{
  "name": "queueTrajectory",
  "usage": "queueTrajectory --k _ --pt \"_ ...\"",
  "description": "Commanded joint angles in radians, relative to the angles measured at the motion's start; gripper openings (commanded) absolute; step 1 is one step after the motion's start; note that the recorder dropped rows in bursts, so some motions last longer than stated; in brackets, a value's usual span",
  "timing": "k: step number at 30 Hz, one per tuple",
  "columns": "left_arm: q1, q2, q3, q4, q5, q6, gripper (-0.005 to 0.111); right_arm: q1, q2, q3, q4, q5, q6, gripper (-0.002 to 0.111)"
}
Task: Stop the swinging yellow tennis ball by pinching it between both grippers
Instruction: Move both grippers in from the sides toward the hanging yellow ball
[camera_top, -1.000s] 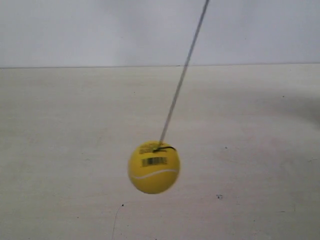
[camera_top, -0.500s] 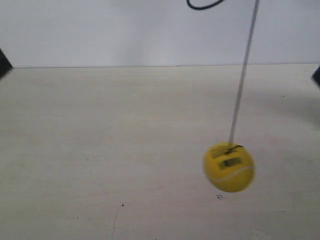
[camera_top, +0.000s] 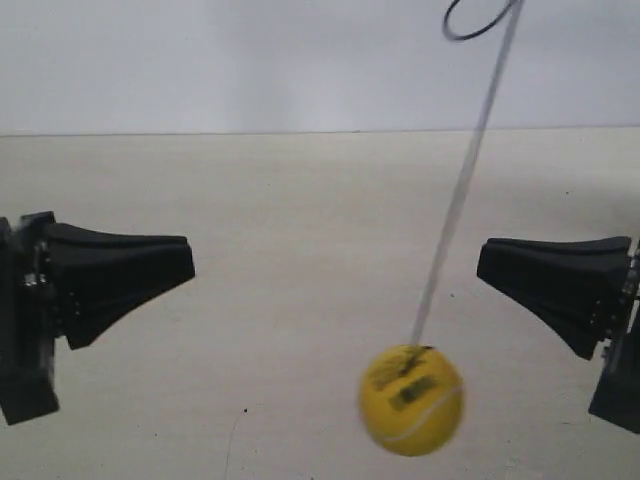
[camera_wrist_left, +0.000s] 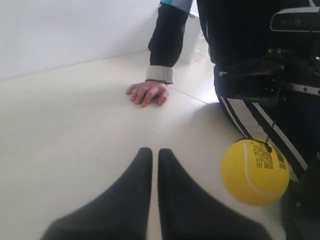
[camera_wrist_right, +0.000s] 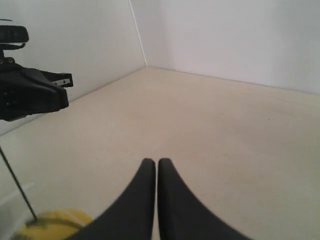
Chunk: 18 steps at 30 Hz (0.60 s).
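Note:
The yellow tennis ball (camera_top: 411, 399) hangs on a thin string (camera_top: 462, 190) low over the pale table, blurred by motion, its barcode sticker facing the camera. The arm at the exterior view's left (camera_top: 188, 263) and the arm at the exterior view's right (camera_top: 482, 262) point their black wedge jaws at each other, well apart. The ball is lower than both tips and nearer the right one, touching neither. In the left wrist view, my left gripper (camera_wrist_left: 151, 151) is shut and the ball (camera_wrist_left: 252, 172) floats off to one side. My right gripper (camera_wrist_right: 153, 161) is shut; the ball (camera_wrist_right: 50, 226) peeks in at the corner.
A person's hand (camera_wrist_left: 147, 93) rests on the table beyond the left gripper, with a dark sleeve and dark clothing (camera_wrist_left: 260, 60) behind the ball. The opposite arm (camera_wrist_right: 30, 92) shows in the right wrist view. White walls (camera_top: 250, 60) bound the table's far edge.
The ball swung from the middle to the right, then back leftward and lower in the picture. Both grippers came into the exterior view from the two sides.

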Motion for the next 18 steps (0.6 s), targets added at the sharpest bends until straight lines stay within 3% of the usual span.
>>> queueTrajectory --k 1,7,10,15,18 --pt "-0.084 0.107 0.005 -0.076 -0.013 0.15 0.005 -0.001 0.056 -0.007 -0.002 -0.049 -0.06 0.0" --pt "-0.164 0.234 0.005 -0.128 -0.032 0.264 0.005 0.03 0.064 -0.007 -0.026 -0.075 -0.074 0.0" --pt "-0.216 0.299 0.003 -0.176 -0.106 0.307 0.005 0.129 0.064 -0.007 -0.008 -0.025 -0.131 0.0" --pt "-0.307 0.346 -0.013 -0.255 -0.106 0.339 0.005 0.287 0.064 -0.007 0.106 0.156 -0.205 0.0" --pt "-0.318 0.353 -0.015 -0.302 -0.106 0.367 0.005 0.34 0.064 -0.007 0.12 0.18 -0.235 0.0"
